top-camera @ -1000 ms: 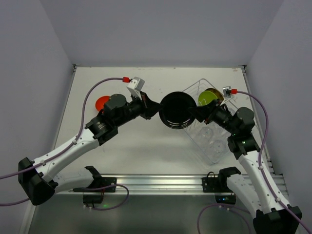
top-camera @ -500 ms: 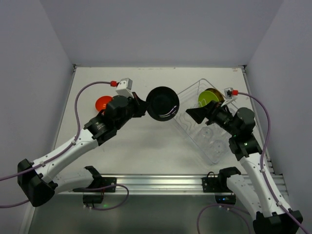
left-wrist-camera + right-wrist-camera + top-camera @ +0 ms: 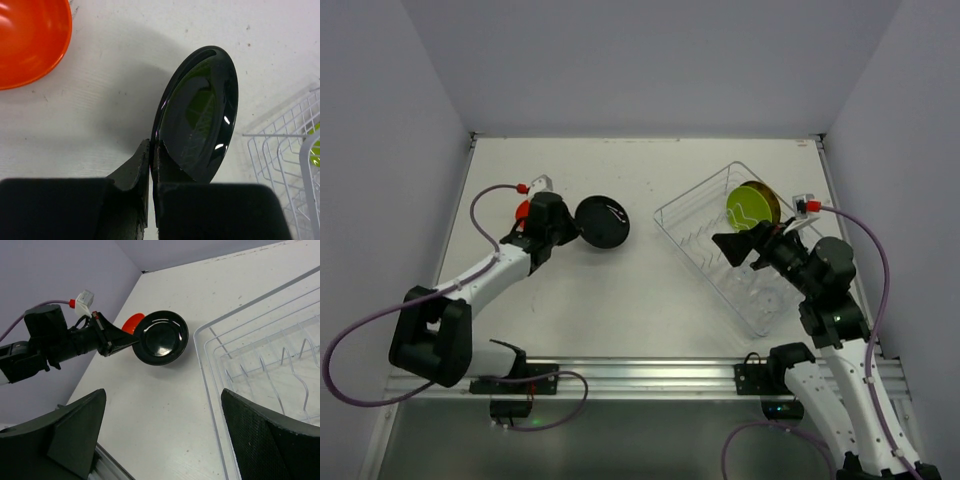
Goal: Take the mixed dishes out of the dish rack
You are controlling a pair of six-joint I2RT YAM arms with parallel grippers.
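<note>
The left gripper point(image 3: 151, 150) was clenched on the rim of the black plate point(image 3: 200, 115), holding it tilted on edge low over the white table point(image 3: 620, 300), near the orange bowl point(image 3: 25, 40) and well apart from the clear dish rack point(image 3: 672, 214). The right gripper point(image 3: 730, 247) hung over the rack with its jaws spread wide, grasping nothing. A lime-green plate point(image 3: 748, 205) stood upright at the rack's far end.
</note>
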